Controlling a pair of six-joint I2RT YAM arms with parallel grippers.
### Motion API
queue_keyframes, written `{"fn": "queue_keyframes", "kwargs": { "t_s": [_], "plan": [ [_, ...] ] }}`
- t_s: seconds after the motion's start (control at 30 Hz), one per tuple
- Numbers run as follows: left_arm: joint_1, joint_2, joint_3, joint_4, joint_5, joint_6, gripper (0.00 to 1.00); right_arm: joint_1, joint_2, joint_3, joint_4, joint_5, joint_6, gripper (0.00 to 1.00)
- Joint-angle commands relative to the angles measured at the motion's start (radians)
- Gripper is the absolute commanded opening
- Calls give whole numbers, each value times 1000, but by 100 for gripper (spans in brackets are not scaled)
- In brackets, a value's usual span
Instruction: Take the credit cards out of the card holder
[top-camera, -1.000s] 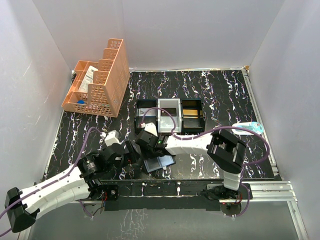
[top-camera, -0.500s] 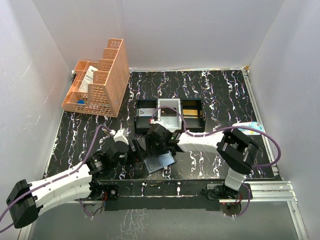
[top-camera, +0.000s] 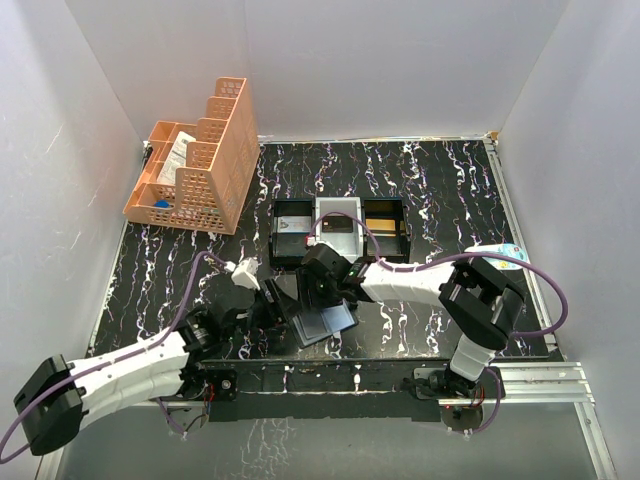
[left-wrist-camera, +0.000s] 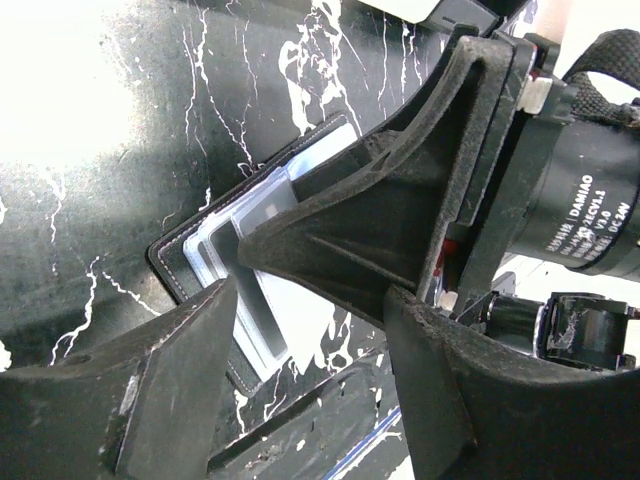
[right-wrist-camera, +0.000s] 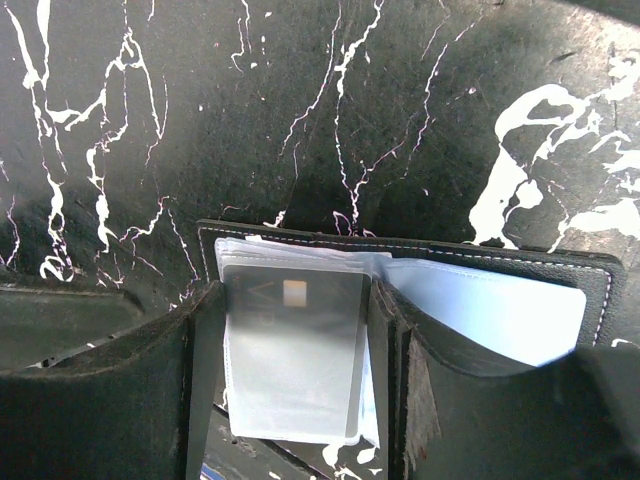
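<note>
The card holder (top-camera: 326, 322) lies open on the black marbled table near the front edge, its pale blue inner panel (right-wrist-camera: 520, 305) and clear sleeves showing. A grey credit card (right-wrist-camera: 290, 350) with a chip sticks out of the sleeves. My right gripper (right-wrist-camera: 295, 300) reaches down over the holder, its fingers (right-wrist-camera: 395, 370) pressed against the card's two long edges. In the top view that right gripper (top-camera: 318, 288) sits just behind the holder. My left gripper (top-camera: 268, 300) is close on the holder's left, jaws apart. In the left wrist view the holder's corner (left-wrist-camera: 190, 265) shows beyond the left gripper (left-wrist-camera: 310, 310), partly hidden by the right gripper's finger.
A black-and-white three-compartment tray (top-camera: 340, 232) stands just behind the grippers. An orange mesh organiser (top-camera: 195, 165) fills the back left corner. A small pale blue object (top-camera: 497, 255) lies at the right edge. The metal rail (top-camera: 520, 378) runs along the front.
My left gripper has moved right, up to the holder, and its jaws have narrowed. The right gripper and the holder have shifted slightly to the right.
</note>
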Motion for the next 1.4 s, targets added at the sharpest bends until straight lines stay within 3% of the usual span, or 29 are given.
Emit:
{"fn": "queue_keyframes", "kwargs": {
  "t_s": [0.0,0.17,0.27,0.43,0.77,1.27,1.37],
  "plan": [
    [-27,-120,-19,-117,72,-11,61,4,10,-21,69,-24,59,46],
    [-27,-277,-10,-263,28,-9,64,-2,8,-23,73,-26,60,46],
    [-26,-292,-24,-240,70,1,63,-6,10,-21,75,-30,61,46],
    [-26,-191,-62,-101,182,11,58,-6,9,-20,79,-37,64,46],
    [-28,-3,-91,160,153,-8,51,-8,1,-25,80,-45,66,46],
    [-28,73,-86,161,126,-34,47,-9,-3,-26,89,-60,70,46],
    [-28,100,-94,227,130,-49,47,-7,-4,-25,94,-64,71,46]
  ]
}}
